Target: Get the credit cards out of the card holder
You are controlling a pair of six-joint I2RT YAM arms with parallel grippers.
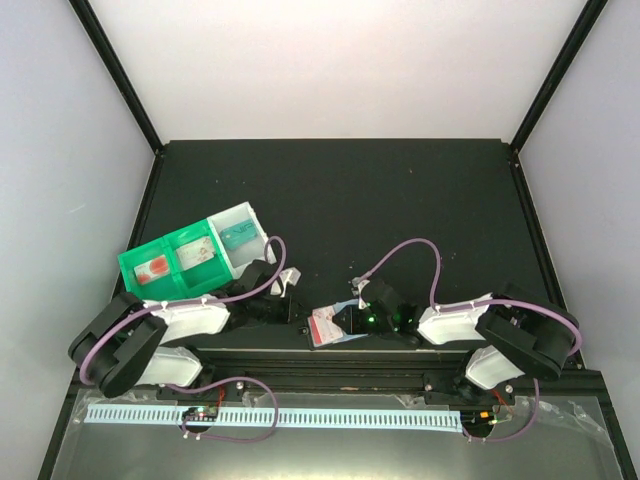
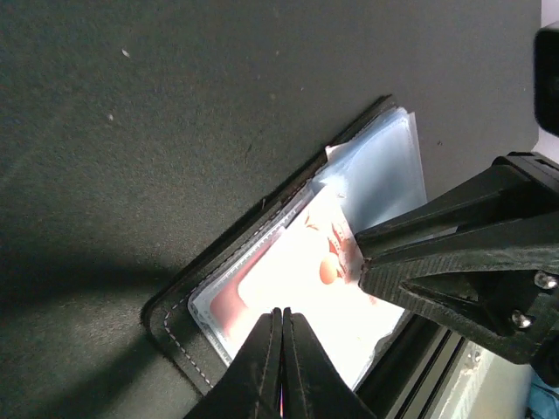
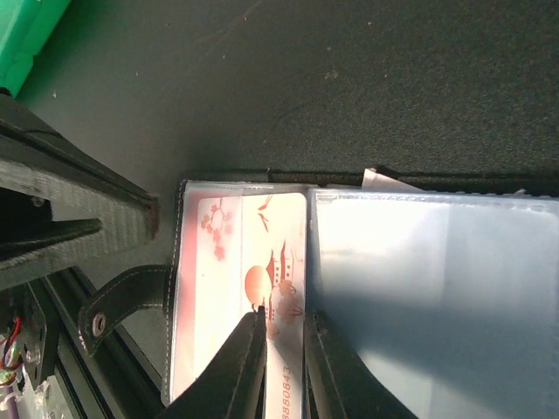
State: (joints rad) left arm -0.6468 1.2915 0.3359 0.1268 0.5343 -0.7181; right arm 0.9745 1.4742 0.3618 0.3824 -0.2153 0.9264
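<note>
The card holder (image 1: 335, 338) lies open at the table's near edge between my two grippers, dark stitched edge (image 2: 175, 319) outward, with a pale blue clear sleeve (image 3: 437, 288). A red-and-white card (image 3: 279, 236) with a sun and pagoda picture sticks partly out of the left sleeve; it also shows in the left wrist view (image 2: 297, 271). My left gripper (image 2: 282, 312) is shut, its tips just left of the holder. My right gripper (image 3: 284, 316) is narrowly open, its fingertips (image 3: 258, 319) down on the card's right strip (image 1: 352, 320).
A green-and-clear compartment tray (image 1: 190, 255) stands behind the left arm, its corner in the right wrist view (image 3: 26, 26). The holder's snap strap (image 3: 122, 310) hangs over the black front rail (image 1: 330, 365). The left gripper's body (image 3: 79, 218) sits close to the holder's left side.
</note>
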